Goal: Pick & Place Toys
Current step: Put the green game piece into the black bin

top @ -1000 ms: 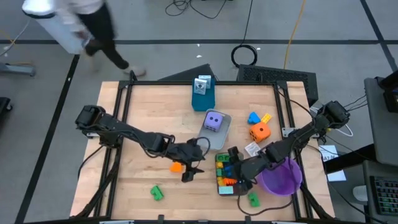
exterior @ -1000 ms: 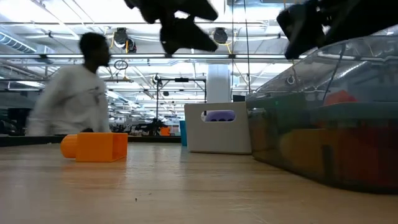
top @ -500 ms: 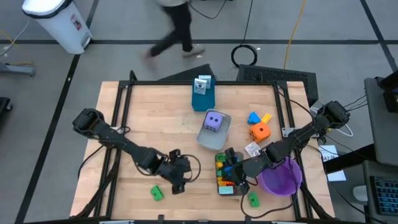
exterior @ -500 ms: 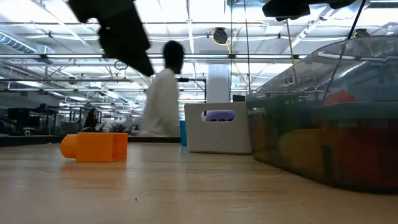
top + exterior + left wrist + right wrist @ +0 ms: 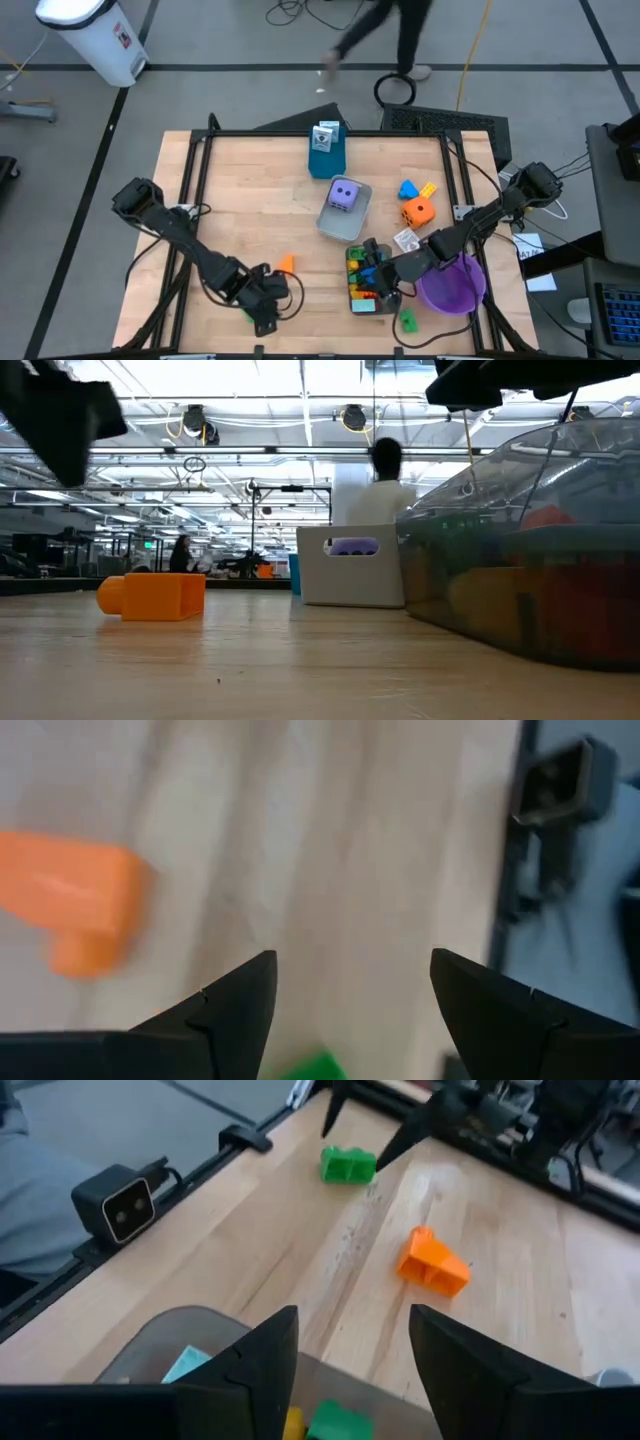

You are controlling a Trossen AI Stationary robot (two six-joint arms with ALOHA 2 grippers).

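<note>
My left gripper (image 5: 266,320) hangs open near the table's near edge, over a green brick (image 5: 246,312) that it partly hides; the brick's edge (image 5: 314,1068) shows between its fingers, which are clear of it. An orange brick (image 5: 286,264) lies flat on the wood just beyond. My right gripper (image 5: 380,284) stands open, with nothing between its fingers, over a clear tray (image 5: 364,300) holding several coloured bricks. The purple die (image 5: 344,194) sits in a grey tray (image 5: 350,226). The orange die (image 5: 417,211), a blue brick (image 5: 407,189) and a yellow brick (image 5: 428,189) lie at the right.
A purple bowl (image 5: 452,284) stands right of the clear tray, with another green brick (image 5: 407,320) before it. A blue box (image 5: 326,152) stands at the far edge. A black frame (image 5: 190,200) borders the table. A person walks on the floor beyond.
My left gripper has swung from beside the orange brick toward the table's near edge and somewhat left, sinking a little and rolling about its wrist, and now hangs over the green brick. The orange brick, covered before, lies in plain sight. A person has walked past behind the table.
</note>
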